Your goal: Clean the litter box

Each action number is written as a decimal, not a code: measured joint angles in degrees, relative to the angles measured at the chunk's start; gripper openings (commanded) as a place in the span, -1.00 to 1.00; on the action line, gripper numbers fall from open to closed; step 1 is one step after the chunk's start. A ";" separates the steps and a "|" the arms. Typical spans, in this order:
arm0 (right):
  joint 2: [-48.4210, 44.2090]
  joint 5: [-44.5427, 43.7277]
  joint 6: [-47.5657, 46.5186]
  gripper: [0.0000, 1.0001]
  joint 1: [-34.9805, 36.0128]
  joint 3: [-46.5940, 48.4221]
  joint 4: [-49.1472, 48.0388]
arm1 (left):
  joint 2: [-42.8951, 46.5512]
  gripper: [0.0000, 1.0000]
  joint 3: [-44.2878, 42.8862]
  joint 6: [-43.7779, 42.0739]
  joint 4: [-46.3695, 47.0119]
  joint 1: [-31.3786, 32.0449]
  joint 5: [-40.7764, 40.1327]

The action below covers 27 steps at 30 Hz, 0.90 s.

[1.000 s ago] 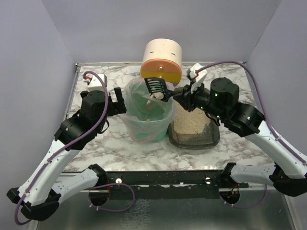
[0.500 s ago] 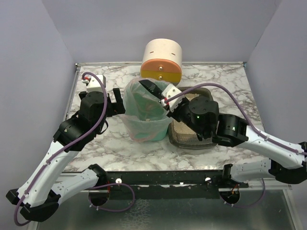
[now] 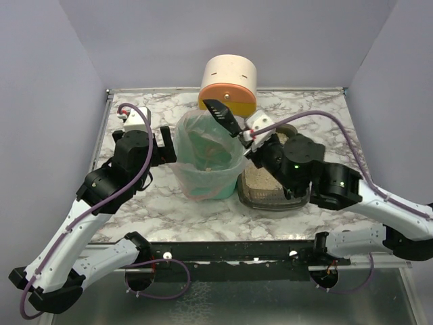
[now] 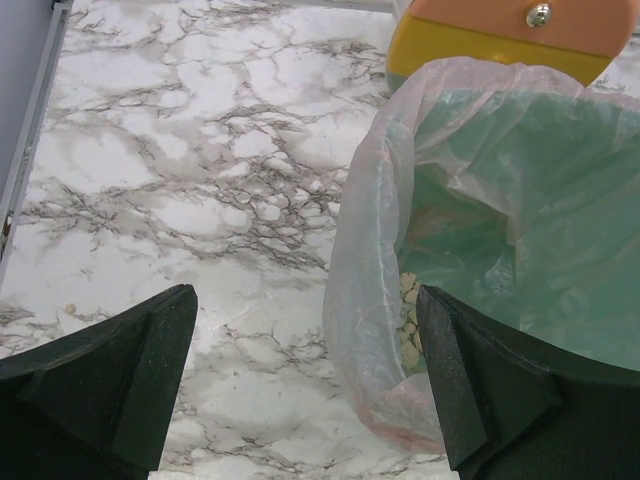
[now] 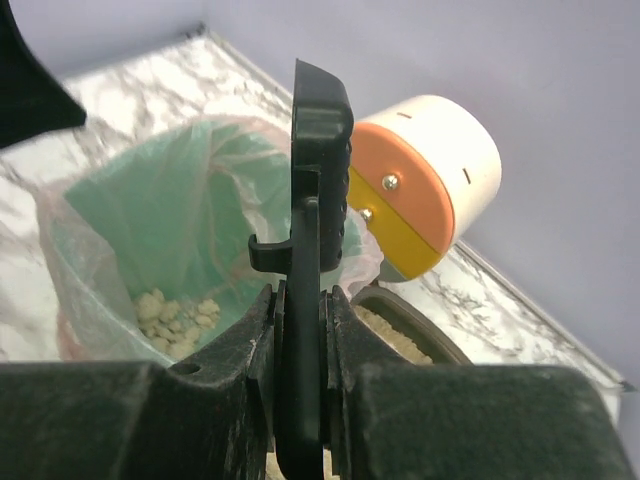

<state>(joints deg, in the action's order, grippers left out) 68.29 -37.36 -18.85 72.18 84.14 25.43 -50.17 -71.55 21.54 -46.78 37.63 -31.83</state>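
Your litter box sits right of centre about midway back on the tabletop, just beside the green bin, probably to keep carries short; your left gripper waits released while your right gripper clenches the scoop, tipped on edge over the bag, likely to shed clumps.

Litter box: shallow dark grey tray
Sits flat on the marble tabletop, holding beige sandy litter; partly hidden.

Black scoop, grey litter box
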 measured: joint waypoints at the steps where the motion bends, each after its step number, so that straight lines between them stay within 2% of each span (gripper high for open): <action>1: -1.40 -0.04 1.09 -0.99 0.09 -0.07 -0.61 | 0.09 0.98 0.22 0.02 -0.02 0.00 0.00; 10: -14.01 -6.43 13.07 -0.99 0.15 -0.33 -4.44 | 0.35 0.98 2.82 0.09 0.57 0.00 0.02; 27: -18.99 -20.96 33.16 -0.99 0.15 -14.10 4.52 | 5.60 0.98 8.72 0.09 8.46 0.00 -2.08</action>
<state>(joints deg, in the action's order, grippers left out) 49.30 -58.33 14.31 72.34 70.04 29.95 -44.58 -62.83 21.63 -38.33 37.63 -33.91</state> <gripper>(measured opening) 0.194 0.990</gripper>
